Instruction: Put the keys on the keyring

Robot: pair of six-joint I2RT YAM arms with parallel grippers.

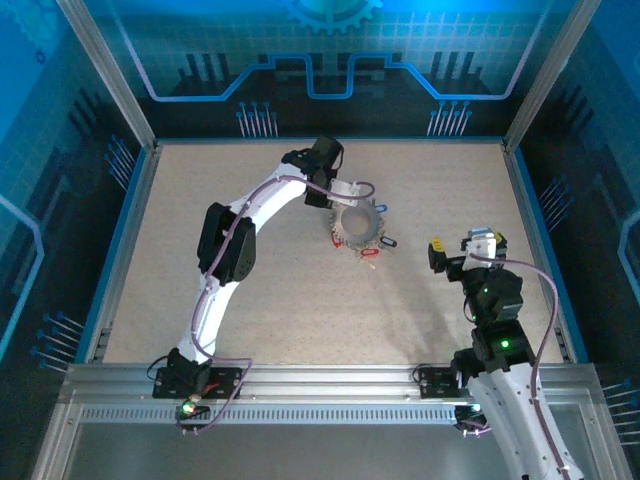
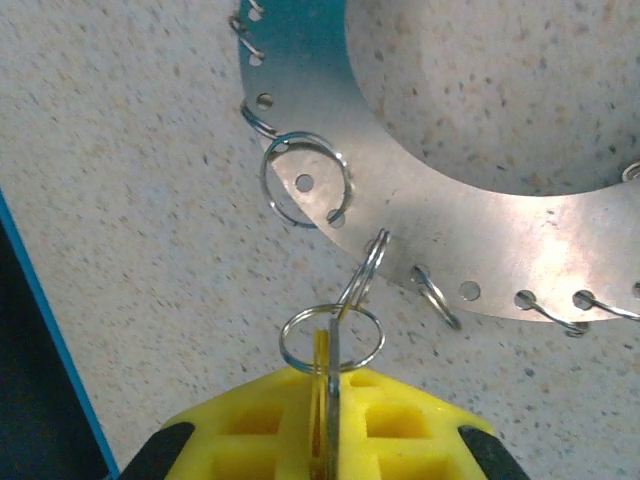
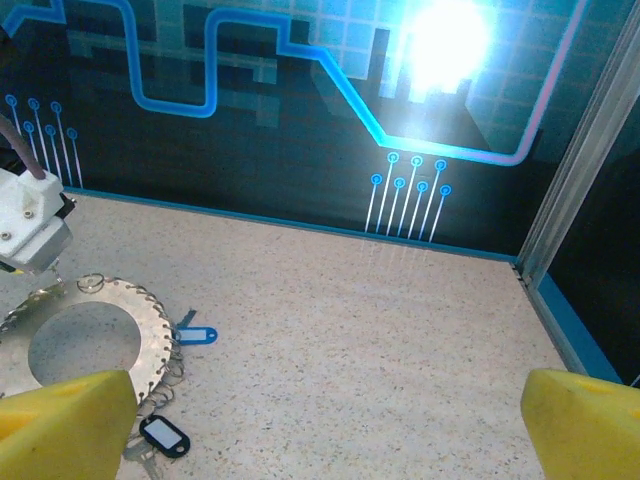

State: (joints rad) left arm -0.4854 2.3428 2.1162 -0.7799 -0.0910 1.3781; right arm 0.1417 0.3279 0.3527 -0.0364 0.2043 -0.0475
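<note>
Blue light glows off the back wall [image 1: 330,60], and the speckled table [image 1: 300,310] is pale and evenly lit, with soft shadows under the arms [image 1: 225,250]. A white glare [image 3: 445,40] blows out one wall patch. The keyring [image 2: 450,230] looks sharp with a dull sheen; nearby yellow fingers [image 2: 250,430] blur.

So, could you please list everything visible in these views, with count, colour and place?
keyring: one, silvery, tilted over the table's middle
split rings: several, silver, through the keyring's rim holes
blue key: one, beside the keyring
black key: one, beside the keyring
red keys: two, at the keyring's near edge
held key: one, thin metal, seen edge-on
table: one, beige, speckled
left end effector: yellow fingers, shut on the held key at the keyring's rim
right end effector: yellow fingers, open, apart from the keyring
</note>
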